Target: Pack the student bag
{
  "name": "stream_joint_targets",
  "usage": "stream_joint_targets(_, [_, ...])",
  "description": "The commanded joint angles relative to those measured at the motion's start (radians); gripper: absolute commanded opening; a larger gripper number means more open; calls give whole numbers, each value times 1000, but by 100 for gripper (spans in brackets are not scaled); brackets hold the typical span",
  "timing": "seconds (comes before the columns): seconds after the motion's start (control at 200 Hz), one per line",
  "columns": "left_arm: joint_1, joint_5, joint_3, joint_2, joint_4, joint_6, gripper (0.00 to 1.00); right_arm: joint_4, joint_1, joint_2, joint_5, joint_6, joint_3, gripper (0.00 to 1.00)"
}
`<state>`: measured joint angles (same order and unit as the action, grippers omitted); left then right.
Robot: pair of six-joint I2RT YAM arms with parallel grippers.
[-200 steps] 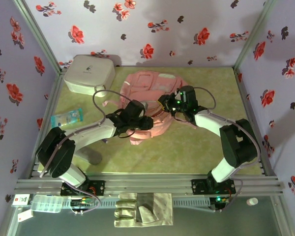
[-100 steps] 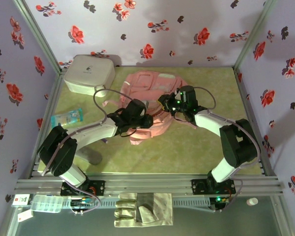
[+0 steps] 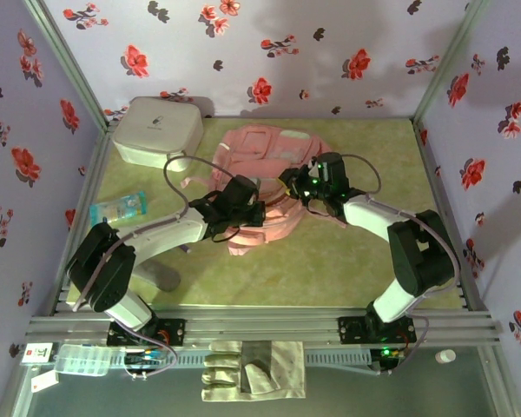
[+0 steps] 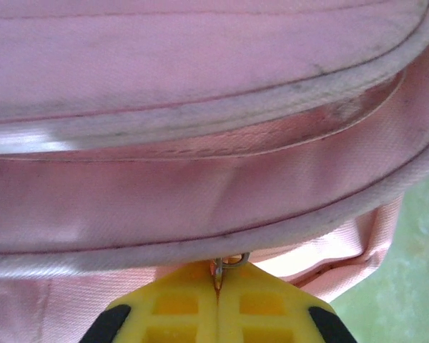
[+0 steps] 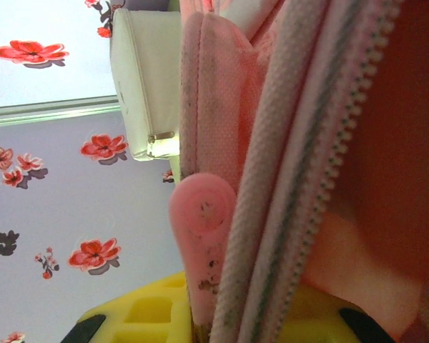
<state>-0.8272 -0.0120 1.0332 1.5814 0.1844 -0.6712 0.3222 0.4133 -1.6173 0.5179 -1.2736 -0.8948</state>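
Observation:
The student bag [image 3: 265, 161], a soft pink backpack, lies in the middle of the green table. My left gripper [image 3: 257, 214] presses against its near side. In the left wrist view the yellow fingers [image 4: 268, 304] meet with a small metal zip pull [image 4: 229, 264] pinched between their tips, under the bag's piped seam [image 4: 200, 243]. My right gripper [image 3: 297, 186] sits at the bag's right side. Its jaws are shut on the bag's opened zip edge [image 5: 272, 236] and a pink rubber zip tab [image 5: 204, 229]; the zip teeth [image 5: 343, 143] run up beside them.
A white-grey zip case [image 3: 156, 130] stands at the back left, also seen beyond the bag [image 5: 146, 78]. A blue packet [image 3: 118, 208] lies left of the left arm. Gloves [image 3: 252, 369] and a clear box [image 3: 80, 361] rest past the front rail. Flowered walls enclose the table.
My left gripper's jaws have closed onto the zip pull, and the arm has edged slightly toward the bag. The right arm has held still with its grip.

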Motion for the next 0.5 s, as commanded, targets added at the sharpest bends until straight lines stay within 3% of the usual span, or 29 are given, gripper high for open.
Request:
stream_joint_targets(0.0, [26,-83,-23,-51,91,44,0,36,-36,72,-45,71,15,11])
stream_joint_targets(0.28, [79,8,-130,-109,76,177,0,-35,-96,128,-49,162,76,8])
stream_joint_targets(0.36, [76,75,-97,-96,27,213,0,-10,-95,115,-17,132,91,13])
stream_joint_targets(0.495, [41,159,-19,-48,-50,256,0,163,-90,126,-6,4,184,33])
